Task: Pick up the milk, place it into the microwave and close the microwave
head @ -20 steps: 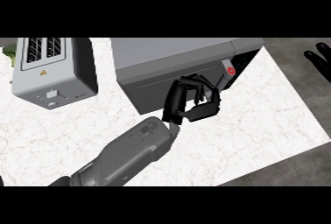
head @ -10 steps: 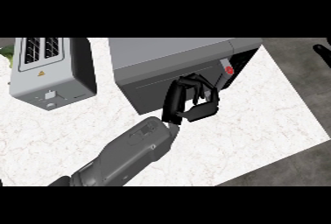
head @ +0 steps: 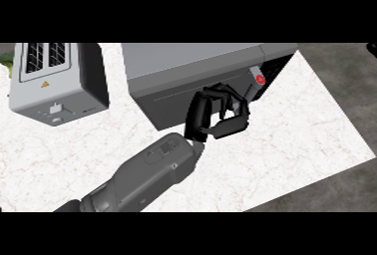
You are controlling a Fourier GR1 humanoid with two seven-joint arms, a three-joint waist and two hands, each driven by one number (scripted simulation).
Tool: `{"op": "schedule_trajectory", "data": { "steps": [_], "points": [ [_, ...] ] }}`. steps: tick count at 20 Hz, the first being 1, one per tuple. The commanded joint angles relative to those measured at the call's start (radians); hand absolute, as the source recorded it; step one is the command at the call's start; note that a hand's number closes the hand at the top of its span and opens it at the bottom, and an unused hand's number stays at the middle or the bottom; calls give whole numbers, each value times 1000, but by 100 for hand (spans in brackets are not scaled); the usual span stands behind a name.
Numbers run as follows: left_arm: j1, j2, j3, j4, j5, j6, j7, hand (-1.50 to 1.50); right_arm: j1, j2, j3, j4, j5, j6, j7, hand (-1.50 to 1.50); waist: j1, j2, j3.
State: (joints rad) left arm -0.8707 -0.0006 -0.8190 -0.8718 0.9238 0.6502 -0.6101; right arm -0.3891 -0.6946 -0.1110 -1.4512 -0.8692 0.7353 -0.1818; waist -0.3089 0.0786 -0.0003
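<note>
The grey microwave (head: 191, 60) stands at the back middle of the counter, with a red button (head: 259, 78) on its panel. Its dark door (head: 165, 102) lies flat against the front and looks shut. The milk shows nowhere. My left hand (head: 217, 115) reaches in from the lower left and rests against the door's right part; its fingers are loosely bent and hold nothing. Only a dark sliver of my right hand (head: 372, 47) shows at the view's right edge.
A grey toaster (head: 55, 82) stands at the back left of the white marble counter (head: 294, 144). The counter's right edge runs diagonally from the microwave's corner down to the lower right, with dark floor beyond it.
My right hand has slid up and right, almost out of view. The left hand has stayed at the microwave door, barely shifting.
</note>
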Motion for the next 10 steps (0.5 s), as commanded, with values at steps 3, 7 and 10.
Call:
{"op": "schedule_trajectory", "data": {
  "steps": [3, 7, 10],
  "points": [
    [-74, 1, 55, 104, 39, -30, -2, 150, -11, -24, -4, 4, -35, 6, 24, -150, -10, 13, -3],
    [-79, 1, 46, 114, 49, -23, -20, 150, -19, -39, -13, 13, -42, 11, 30, -150, -8, 16, -1],
    [-87, 1, 47, 112, 62, -11, -35, 150, -23, -38, -8, 10, -55, 13, 37, -150, -15, 15, -1]
  ]
}}
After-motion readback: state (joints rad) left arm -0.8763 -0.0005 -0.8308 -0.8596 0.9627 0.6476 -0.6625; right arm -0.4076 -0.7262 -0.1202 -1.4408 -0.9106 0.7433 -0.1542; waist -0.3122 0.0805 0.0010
